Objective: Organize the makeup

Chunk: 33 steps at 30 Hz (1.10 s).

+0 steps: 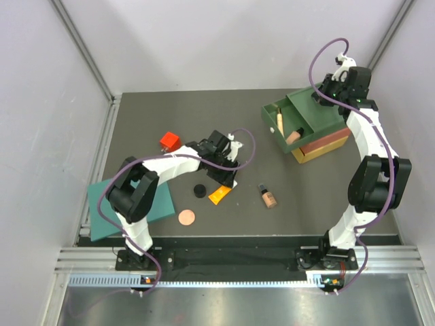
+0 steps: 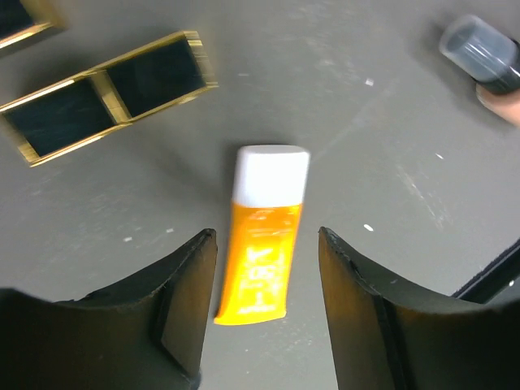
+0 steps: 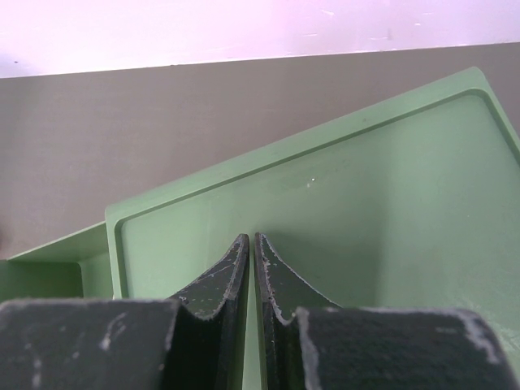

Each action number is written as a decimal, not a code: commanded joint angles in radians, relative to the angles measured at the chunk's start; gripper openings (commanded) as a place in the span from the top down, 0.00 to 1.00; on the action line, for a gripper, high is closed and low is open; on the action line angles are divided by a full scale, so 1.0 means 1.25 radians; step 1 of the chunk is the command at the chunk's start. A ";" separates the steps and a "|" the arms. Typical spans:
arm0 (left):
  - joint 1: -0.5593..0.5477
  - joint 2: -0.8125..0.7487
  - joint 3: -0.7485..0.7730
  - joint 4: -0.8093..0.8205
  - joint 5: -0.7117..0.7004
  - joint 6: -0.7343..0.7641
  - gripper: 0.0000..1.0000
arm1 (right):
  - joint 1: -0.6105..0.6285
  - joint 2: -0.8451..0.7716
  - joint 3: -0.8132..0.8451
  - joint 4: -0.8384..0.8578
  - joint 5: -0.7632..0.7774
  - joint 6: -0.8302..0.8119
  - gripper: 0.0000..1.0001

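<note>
An orange tube (image 2: 262, 260) with a white cap (image 2: 272, 172) lies flat on the dark table, its tail between the fingers of my open left gripper (image 2: 266, 236), which touch nothing. From above, the left gripper (image 1: 223, 175) hangs just over this tube (image 1: 219, 195). A black-gold palette (image 2: 106, 97) lies beyond the cap to the left. A black round compact (image 1: 199, 191), a copper disc (image 1: 186, 217) and a beige black-capped bottle (image 1: 268, 197) lie nearby. My right gripper (image 3: 248, 238) is shut and empty over the green box top (image 3: 366, 203).
The stacked drawer box (image 1: 319, 132) stands at the back right, its green drawer (image 1: 272, 125) pulled out and holding a cream stick (image 1: 279, 122) and a beige bottle (image 1: 293, 134). A teal sheet (image 1: 160, 204) lies front left. A small red object (image 1: 170, 141) sits behind the left arm.
</note>
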 commanded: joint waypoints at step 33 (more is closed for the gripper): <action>-0.044 0.041 0.008 0.001 -0.035 0.065 1.00 | 0.003 0.096 -0.049 -0.245 0.018 -0.007 0.92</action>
